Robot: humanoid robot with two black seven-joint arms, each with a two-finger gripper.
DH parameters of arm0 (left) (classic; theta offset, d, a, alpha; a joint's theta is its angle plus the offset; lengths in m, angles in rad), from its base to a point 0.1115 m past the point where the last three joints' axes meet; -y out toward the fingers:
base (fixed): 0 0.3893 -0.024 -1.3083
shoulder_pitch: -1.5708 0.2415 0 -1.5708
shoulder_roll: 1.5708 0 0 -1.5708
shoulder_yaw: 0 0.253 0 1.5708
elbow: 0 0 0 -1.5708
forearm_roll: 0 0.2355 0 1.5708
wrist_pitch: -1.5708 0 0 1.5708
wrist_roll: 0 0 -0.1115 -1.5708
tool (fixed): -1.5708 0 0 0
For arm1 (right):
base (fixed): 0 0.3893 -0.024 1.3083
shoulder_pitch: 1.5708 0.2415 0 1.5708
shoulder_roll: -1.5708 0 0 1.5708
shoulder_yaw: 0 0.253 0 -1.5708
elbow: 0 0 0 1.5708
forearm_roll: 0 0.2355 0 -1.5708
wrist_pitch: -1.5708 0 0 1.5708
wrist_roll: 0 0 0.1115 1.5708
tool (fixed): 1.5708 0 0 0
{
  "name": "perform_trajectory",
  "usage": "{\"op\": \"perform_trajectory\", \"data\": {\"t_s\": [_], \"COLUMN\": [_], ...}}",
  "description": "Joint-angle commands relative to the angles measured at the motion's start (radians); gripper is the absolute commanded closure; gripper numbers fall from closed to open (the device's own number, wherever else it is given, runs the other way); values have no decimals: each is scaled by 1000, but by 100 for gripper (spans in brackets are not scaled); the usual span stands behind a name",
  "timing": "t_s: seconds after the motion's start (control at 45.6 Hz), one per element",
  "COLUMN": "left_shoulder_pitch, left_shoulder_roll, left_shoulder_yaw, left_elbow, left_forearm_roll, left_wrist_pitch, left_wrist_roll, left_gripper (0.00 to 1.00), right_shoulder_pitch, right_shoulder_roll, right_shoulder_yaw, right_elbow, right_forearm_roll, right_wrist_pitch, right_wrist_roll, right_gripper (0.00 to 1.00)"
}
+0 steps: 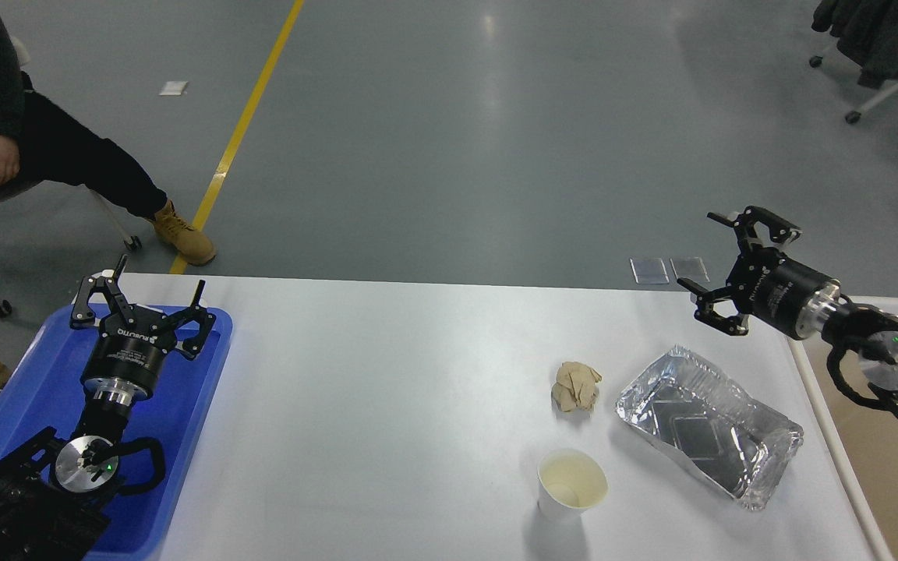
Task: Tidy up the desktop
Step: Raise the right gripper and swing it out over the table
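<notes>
The white desktop (387,405) fills the lower middle of the head view. On its right part lie a crumpled beige paper ball (576,386), a white paper cup (571,484) standing upright, and a dented foil tray (710,425). My left gripper (141,292) is open and empty over the far end of the blue tray (36,389) at the left edge. My right gripper (718,261) is open and empty, held above the desktop's far right corner, up and right of the foil tray.
A beige bin with a white rim (885,467) stands right of the desktop, under my right arm. A seated person (36,148) holding a cup is at far left, beyond the table. A yellow floor line (246,125) runs behind.
</notes>
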Motion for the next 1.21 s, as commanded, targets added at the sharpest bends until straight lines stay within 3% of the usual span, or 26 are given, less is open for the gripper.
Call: {"op": "perform_trajectory", "data": {"t_s": [0.0,0.329,0.504,0.723,0.855,1.184], "left_shoulder_pitch": [0,0,0,0,0,0], "left_shoulder_roll": [0,1,1,1,1,1], "left_shoulder_yaw": [0,0,-1,-1,-1,-1], "left_elbow": [0,0,0,0,0,0], "left_forearm_roll": [0,0,0,0,0,0], "left_wrist_pitch": [0,0,-2,-2,-2,-2], "left_wrist_roll": [0,0,0,0,0,0], "left_gripper": [1,1,1,1,1,1], "right_shoulder_pitch": [163,395,519,827,1066,1427], "right_shoulder_roll": [-175,-235,-310,-333,-307,-117], "right_shoulder_yaw": [-243,-507,-622,-1035,-1312,-1688], "right_elbow": [86,97,200,328,478,736], "right_forearm_roll": [-7,-258,-416,-455,-456,-456], "right_wrist_pitch": [9,64,110,133,135,141], "right_wrist_roll": [-39,-42,-42,-27,1,27], "right_gripper": [0,0,0,0,0,0]}}
